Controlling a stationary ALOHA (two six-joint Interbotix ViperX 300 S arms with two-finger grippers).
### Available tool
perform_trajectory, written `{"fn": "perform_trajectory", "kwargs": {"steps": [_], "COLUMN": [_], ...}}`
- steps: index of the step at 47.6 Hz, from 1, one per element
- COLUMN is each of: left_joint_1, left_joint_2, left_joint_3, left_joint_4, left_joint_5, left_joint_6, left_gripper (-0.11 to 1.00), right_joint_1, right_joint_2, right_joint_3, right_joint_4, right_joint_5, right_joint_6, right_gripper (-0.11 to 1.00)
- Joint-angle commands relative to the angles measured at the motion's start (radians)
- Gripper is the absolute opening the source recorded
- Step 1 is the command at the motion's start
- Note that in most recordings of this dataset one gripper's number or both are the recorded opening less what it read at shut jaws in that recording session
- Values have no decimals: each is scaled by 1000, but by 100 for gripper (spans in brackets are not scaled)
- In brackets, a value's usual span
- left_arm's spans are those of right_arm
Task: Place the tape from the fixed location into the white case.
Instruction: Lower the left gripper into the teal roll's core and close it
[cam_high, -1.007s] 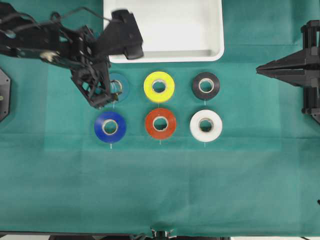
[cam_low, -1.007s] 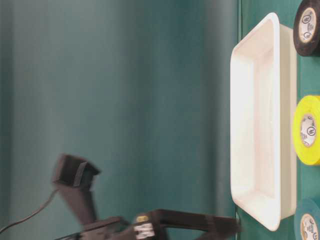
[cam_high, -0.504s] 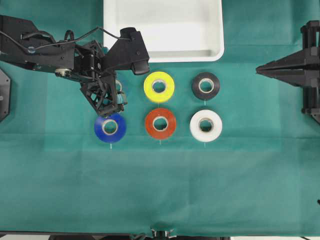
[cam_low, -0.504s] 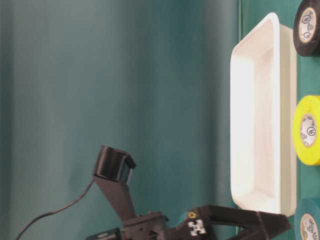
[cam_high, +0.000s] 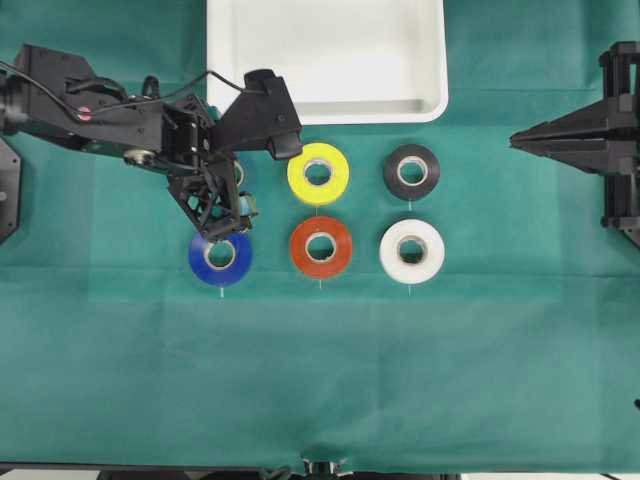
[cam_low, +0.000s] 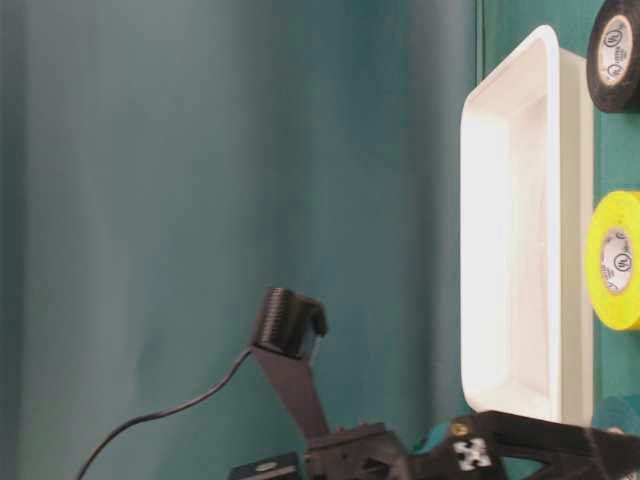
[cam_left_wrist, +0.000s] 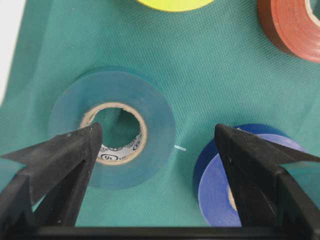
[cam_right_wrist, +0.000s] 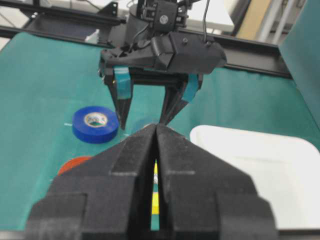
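Approach step: my left claw (cam_left_wrist: 155, 145) hangs released over the tape (cam_left_wrist: 114, 134), nothing grasped. Next I must centre, descend, clench, then carry to the white case (cam_high: 325, 108).

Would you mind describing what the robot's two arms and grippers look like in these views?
Both arms are matte black. The left gripper has long tapering fingers with teal strips on their outer faces, a black cable trailing off it, and a small black-and-white marker on its body. The right gripper has blocky black fingers narrowing to points.
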Motion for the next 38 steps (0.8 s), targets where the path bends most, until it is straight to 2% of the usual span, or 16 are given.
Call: {"fn": "perform_trajectory", "kwargs": {"steps": [1, 38], "left_joint_1": [-8, -14], "left_joint_2": [-2, 57], "left_joint_3": [-9, 18], "left_joint_4": [2, 3], "left_joint_5": [-11, -86], "left_joint_6": [-2, -15], "left_gripper": [98, 98], "right_joint_1": [-2, -2], "right_joint_2": [5, 11], "right_joint_3": [-31, -29], "right_joint_4": [2, 2], "right_joint_5": [-8, -8], "right_joint_6": [2, 2], "right_gripper": [0, 0]}}
